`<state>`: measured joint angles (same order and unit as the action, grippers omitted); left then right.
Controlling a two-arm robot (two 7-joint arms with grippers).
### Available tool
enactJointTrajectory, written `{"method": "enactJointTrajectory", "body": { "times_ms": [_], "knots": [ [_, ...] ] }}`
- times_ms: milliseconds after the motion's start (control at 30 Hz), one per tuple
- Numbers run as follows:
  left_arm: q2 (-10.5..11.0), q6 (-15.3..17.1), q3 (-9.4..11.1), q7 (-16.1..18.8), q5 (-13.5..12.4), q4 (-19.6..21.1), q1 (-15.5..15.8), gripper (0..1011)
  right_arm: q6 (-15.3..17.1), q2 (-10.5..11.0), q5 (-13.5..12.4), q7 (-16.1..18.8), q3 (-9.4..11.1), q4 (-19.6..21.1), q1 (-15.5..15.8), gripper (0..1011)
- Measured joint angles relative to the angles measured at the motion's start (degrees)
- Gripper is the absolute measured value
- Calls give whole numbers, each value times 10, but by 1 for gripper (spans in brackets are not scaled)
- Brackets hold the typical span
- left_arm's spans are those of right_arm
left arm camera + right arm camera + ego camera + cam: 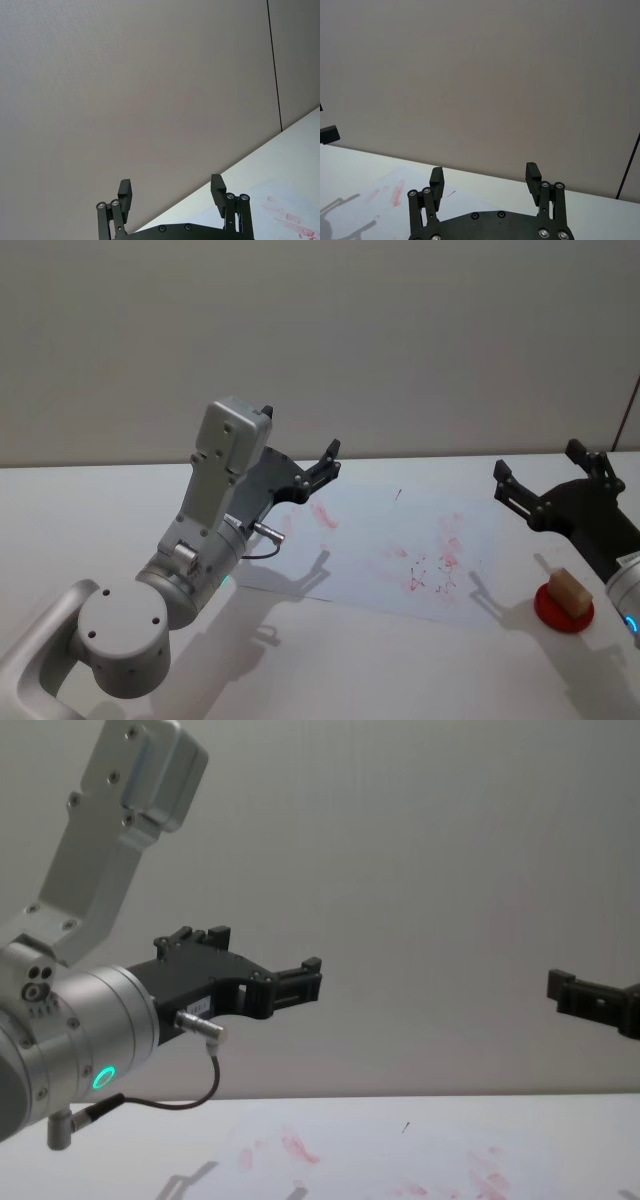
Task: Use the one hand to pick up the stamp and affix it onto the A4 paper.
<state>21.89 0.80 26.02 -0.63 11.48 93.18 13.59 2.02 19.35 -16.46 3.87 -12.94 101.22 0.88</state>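
The stamp (568, 589), a small tan wooden block, sits on a round red pad (556, 615) at the table's right, just off the right edge of the A4 paper (400, 545). The white sheet carries red ink smudges and also shows in the chest view as the paper (380, 1160). My right gripper (538, 462) hangs open in the air behind and above the stamp, apart from it; its fingers stand wide in the right wrist view (484, 171). My left gripper (322, 470) is raised over the paper's far left corner, open and holding nothing (171, 182).
The white table (330, 660) runs back to a plain grey wall (400, 340). My left arm's grey elbow (120, 640) fills the near left corner, with a thin cable (262, 540) at its wrist.
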Motion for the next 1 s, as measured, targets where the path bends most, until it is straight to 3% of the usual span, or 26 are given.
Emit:
{"method": "enactJointTrajectory", "body": {
  "times_ms": [267,733,1000],
  "knots": [
    [0,0,0,0,0,0,0,1001,17,12,5,-2,4,9,13,1001],
    [0,0,0,0,0,0,0,1001,82,68,16,-29,31,34,71,1001],
    [0,0,0,0,0,0,0,1001,108,83,22,-25,37,37,86,1001]
  ]
}}
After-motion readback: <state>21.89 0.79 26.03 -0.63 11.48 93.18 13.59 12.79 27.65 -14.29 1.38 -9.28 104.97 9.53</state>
